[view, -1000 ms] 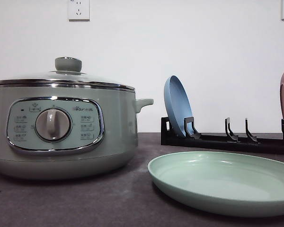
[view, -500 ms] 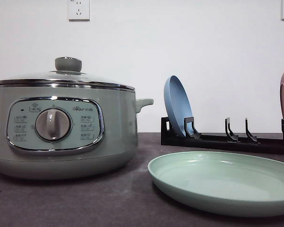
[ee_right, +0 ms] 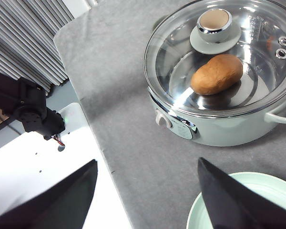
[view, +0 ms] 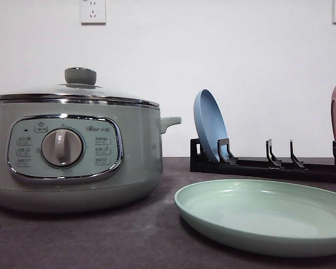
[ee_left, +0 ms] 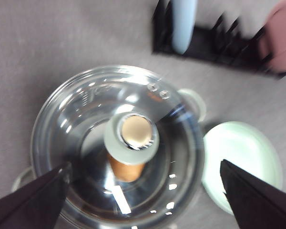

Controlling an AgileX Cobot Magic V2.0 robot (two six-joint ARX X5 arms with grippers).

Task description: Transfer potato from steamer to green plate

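Front view: steamer [view: 73,151] panel writing illegible (lid [view: 73,92] on).

Lidded steamer [view: 73,151] stands beside green plate [view: 263,216].

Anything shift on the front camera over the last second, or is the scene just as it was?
Nothing visibly changed in the front view. The steamer keeps its glass lid on, the green plate lies flat on the table beside it, and the blue plate stands in the black rack as before. No end effector has come into that view.
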